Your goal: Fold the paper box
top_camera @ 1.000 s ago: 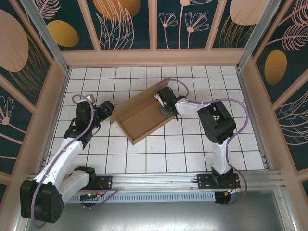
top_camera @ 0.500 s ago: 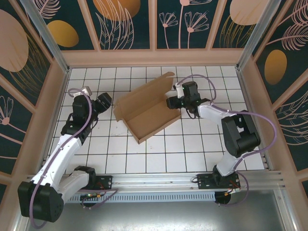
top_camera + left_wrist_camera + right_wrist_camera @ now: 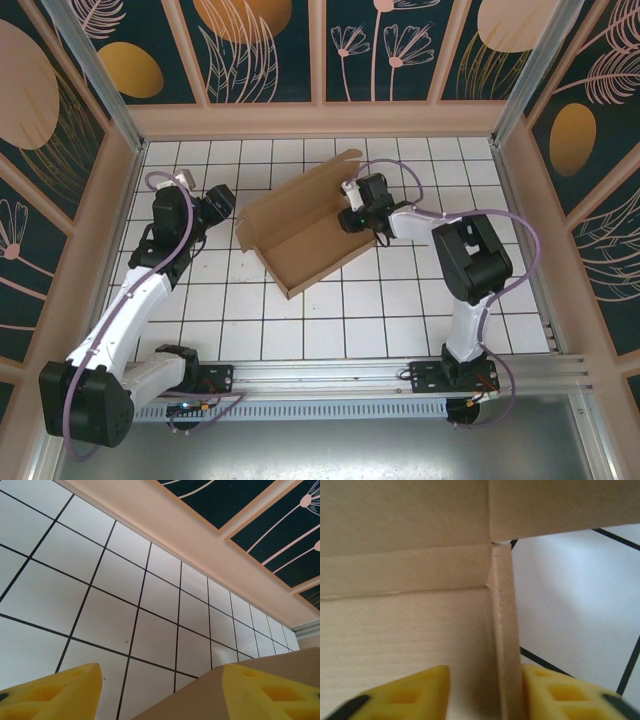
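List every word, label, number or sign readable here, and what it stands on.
None readable. The paper box is plain brown cardboard, unprinted on the faces that show; the wall panels carry only flower and leaf patterns; the tiled table bears only grid lines.

Left end effector [image 3: 226, 208] points inward, jaws wide; right end effector [image 3: 346, 220] faces it, jaws narrower but apart.

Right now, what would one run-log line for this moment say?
paper box: walls partly raised | left gripper: open, beside box corner | right gripper: open, straddling side wall
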You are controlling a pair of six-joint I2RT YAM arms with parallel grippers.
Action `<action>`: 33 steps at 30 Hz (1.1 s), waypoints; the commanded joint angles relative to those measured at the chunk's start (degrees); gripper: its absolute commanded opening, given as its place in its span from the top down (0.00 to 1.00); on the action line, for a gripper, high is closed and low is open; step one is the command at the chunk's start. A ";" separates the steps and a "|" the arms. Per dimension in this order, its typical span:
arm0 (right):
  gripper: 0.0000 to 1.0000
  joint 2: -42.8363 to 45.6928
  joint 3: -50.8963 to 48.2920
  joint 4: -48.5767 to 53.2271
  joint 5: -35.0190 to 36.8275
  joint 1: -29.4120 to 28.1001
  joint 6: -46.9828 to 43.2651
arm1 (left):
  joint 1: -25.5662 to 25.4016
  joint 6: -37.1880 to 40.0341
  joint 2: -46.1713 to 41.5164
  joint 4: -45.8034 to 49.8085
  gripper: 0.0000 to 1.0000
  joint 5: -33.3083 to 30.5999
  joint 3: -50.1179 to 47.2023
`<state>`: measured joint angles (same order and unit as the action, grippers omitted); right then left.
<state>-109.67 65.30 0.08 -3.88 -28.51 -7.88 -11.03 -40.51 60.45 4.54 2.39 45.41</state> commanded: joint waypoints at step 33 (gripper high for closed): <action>0.42 9.30 -10.43 -10.26 8.12 4.48 14.10 | -0.12 9.89 9.43 -15.88 0.38 0.49 -0.91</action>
<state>-106.65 58.26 -4.62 7.77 -24.34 7.53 -11.14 -37.54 70.81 -7.70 3.77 45.04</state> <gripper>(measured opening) 0.516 0.604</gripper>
